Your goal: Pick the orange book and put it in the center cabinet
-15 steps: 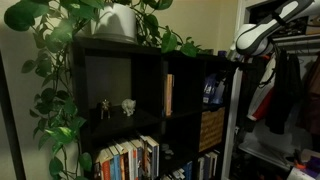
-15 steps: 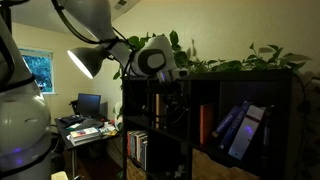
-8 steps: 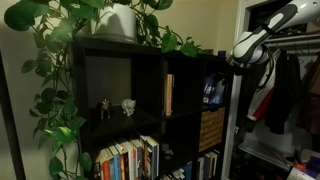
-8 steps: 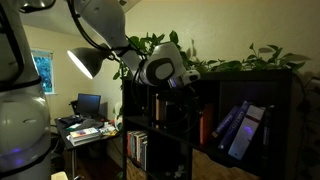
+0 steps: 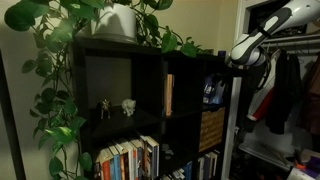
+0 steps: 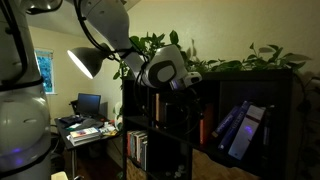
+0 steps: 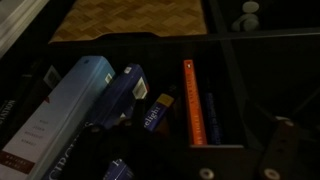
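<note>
The orange book (image 7: 188, 100) is found standing upright in the compartment with the blue books (image 7: 95, 100), pressed up near the divider. A darker thin book (image 7: 207, 120) is tucked right beside it at 3 o'clock. In the wrist view the orange spine is faced toward the camera, just off center at roughly 4 o'clock, with its long axis running 12 to 6. The same upright spine can be spotted in an exterior view (image 6: 205, 125), at 9 o'clock of the leaning blue books.

The gripper (image 6: 186, 86) is held at the shelf front, apart from the book, and nothing is seen touching the spine. How wide the jaws are spread honestly can't be told, since only dark blurry shapes are caught at the wrist view's lower edge. Nothing is seen held.

Lettering is printed along the orange spine and on the blue covers, but it's mostly too small and dim to be read.

The center cabinet (image 5: 186, 88) is seen at 9 o'clock of the blue-book compartment, with the tan book (image 5: 168, 95) stood inside.
</note>
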Controlling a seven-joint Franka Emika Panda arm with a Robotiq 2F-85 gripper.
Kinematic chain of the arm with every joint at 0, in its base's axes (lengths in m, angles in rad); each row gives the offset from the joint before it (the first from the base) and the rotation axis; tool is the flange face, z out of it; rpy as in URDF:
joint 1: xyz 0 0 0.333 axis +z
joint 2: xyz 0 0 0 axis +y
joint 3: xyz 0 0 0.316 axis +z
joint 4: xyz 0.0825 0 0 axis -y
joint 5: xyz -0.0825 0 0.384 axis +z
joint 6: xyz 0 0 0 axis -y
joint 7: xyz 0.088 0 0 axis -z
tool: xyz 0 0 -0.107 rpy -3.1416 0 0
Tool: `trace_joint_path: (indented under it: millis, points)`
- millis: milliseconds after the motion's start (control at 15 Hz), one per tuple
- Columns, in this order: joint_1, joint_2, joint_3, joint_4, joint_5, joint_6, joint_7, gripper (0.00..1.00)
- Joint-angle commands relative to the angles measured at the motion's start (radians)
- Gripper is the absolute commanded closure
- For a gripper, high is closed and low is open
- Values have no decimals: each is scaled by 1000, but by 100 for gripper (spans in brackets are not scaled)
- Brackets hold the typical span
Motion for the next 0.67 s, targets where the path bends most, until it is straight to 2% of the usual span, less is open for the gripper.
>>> trace_joint_path:
  millis: [0, 333, 600]
  points:
    - [51, 48, -34, 19, 115, 37, -93, 0]
    - [120, 83, -67, 60, 379, 68, -362, 0]
    - [141, 101, -79, 105, 554, 68, -581, 0]
